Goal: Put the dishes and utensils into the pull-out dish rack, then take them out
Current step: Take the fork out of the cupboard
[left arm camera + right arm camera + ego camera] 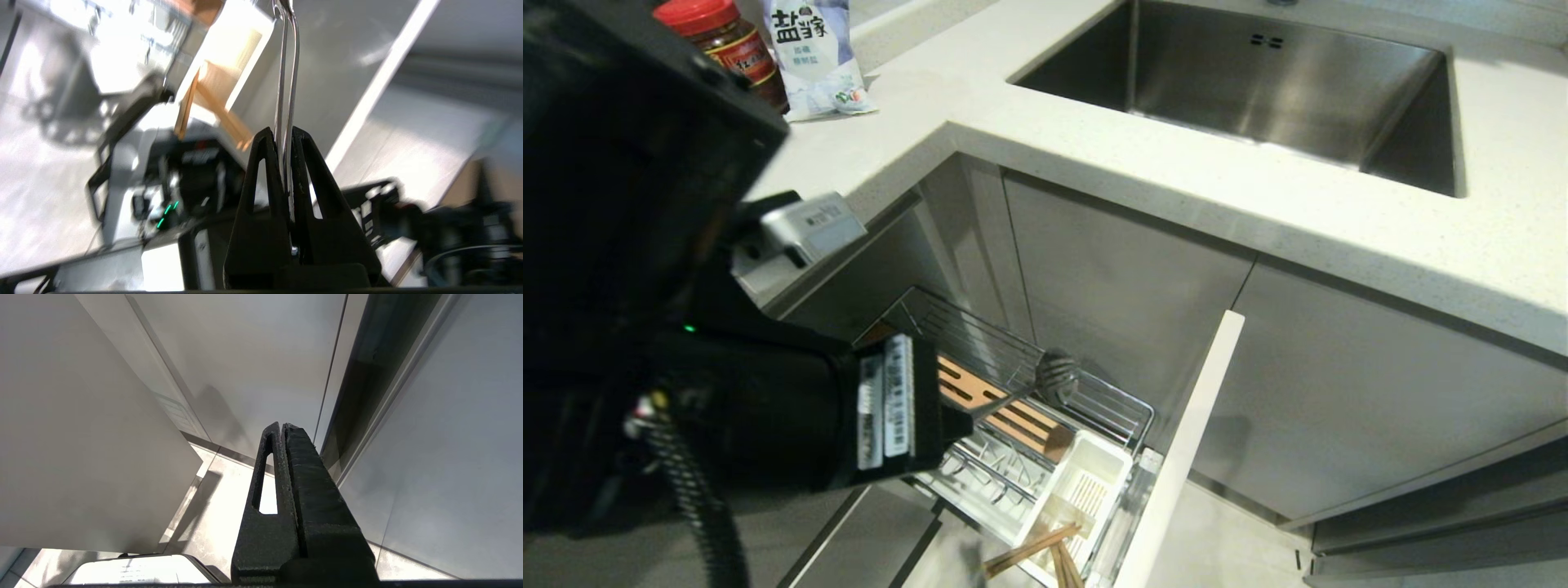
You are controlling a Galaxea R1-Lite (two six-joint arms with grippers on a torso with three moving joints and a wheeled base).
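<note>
A red-lidded jar [729,45] and a salt bag [815,55] stood on the pale countertop [1094,155] beside the steel sink [1258,82].

Showing one metal utensil, several chopsticks [1033,551], one wire rack [1005,441], one white caddy [1086,482], one sink [1258,82], one jar [727,45], one salt bag [813,49].

The right gripper [282,426] points toward the cabinet fronts above a pale tiled floor [229,506], its black fingers [306,477] pressed together with nothing between them; a pale cabinet panel [81,437] stands beside it, apart
</note>
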